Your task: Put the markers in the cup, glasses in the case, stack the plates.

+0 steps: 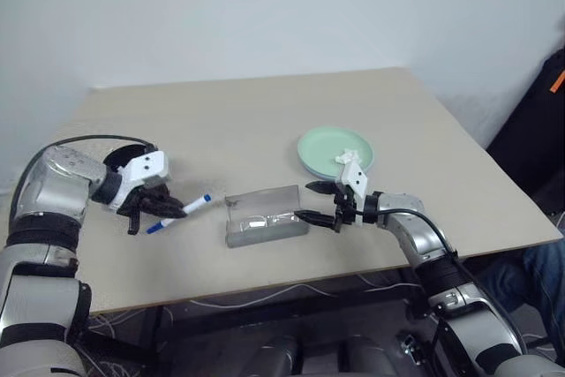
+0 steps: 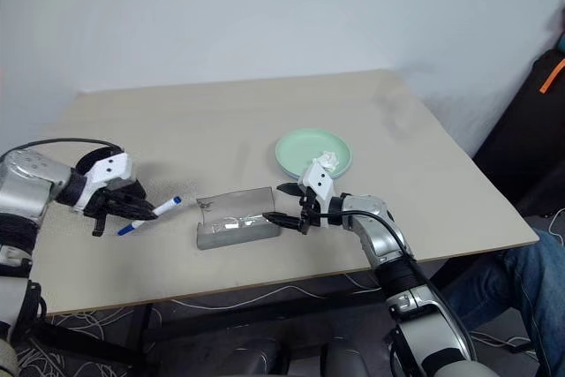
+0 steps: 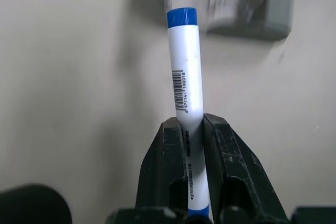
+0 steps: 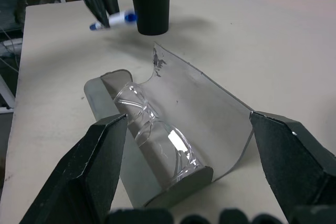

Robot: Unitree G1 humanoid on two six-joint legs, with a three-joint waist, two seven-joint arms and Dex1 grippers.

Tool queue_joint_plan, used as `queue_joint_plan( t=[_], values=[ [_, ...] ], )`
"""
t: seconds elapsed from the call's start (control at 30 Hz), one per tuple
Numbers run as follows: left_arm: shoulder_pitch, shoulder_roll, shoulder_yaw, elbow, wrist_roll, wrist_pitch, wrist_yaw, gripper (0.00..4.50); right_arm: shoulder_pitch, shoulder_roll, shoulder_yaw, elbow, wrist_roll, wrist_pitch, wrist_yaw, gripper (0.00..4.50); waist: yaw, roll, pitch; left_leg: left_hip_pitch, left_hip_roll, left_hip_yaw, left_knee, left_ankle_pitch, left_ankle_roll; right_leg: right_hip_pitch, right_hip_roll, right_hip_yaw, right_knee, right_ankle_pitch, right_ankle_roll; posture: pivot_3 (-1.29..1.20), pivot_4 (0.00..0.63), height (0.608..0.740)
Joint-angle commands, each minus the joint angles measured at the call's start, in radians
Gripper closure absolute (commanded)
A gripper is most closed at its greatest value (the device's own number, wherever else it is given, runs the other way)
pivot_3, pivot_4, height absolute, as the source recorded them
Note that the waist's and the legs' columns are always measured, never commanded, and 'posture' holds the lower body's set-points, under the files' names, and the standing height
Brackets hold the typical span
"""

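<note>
Between left hand fingers: marker.

Left gripper fingers clamped tight, angled down; right gripper fingers spread wide, level.

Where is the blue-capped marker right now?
The marker is pinched in the left gripper, lifted above the table's left side, left of the open case.

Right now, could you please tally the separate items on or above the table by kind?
Blue-capped marker: 1
Clear safety glasses: 1
Grey case: 1
Mint green plate: 1
White wad: 1
Total: 5
</note>
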Motion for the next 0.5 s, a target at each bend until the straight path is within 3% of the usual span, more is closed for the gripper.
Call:
queue_joint_plan(
  t=[0.03,0.2,0.33,0.5],
  values=[
    [0.013,0.014,0.12,-0.161,-0.136,0.124,0.018,4.44,-0.025,-0.001,-0.012,-0.03,0.013,-0.007,0.008,0.47,-0.004,0.0,0.0,0.0,0.0,0.0,0.0,0.0,0.0,0.0,0.0,0.0,0.0,0.0,0.0,0.0,0.0,0.74],
    [-0.065,-0.094,0.327,-0.23,-0.275,0.254,0.315,4.44,-0.031,0.002,-0.009,-0.024,0.012,-0.008,0.012,0.47,-0.004,-0.001,0.0,0.001,0.0,-0.002,0.001,0.0,0.0,0.002,0.0,-0.001,0.0,0.0,-0.001,0.0,0.0,0.74],
    [-0.069,-0.127,0.39,-0.224,-0.24,0.17,0.537,4.44,-0.03,0.001,-0.009,-0.025,0.012,-0.007,0.018,0.47,-0.011,-0.001,0.0,0.002,0.001,-0.001,0.002,0.0,-0.001,0.003,0.0,-0.001,0.0,0.001,-0.002,0.0,0.0,0.74],
    [-0.053,-0.157,0.476,-0.247,-0.278,0.131,0.699,4.44,-0.026,-0.001,-0.009,-0.028,0.012,-0.007,0.02,0.47,-0.015,-0.001,0.0,0.002,0.001,0.0,0.002,0.0,-0.001,0.002,0.0,-0.001,0.0,0.002,-0.002,0.0,0.0,0.74]
  ],
)
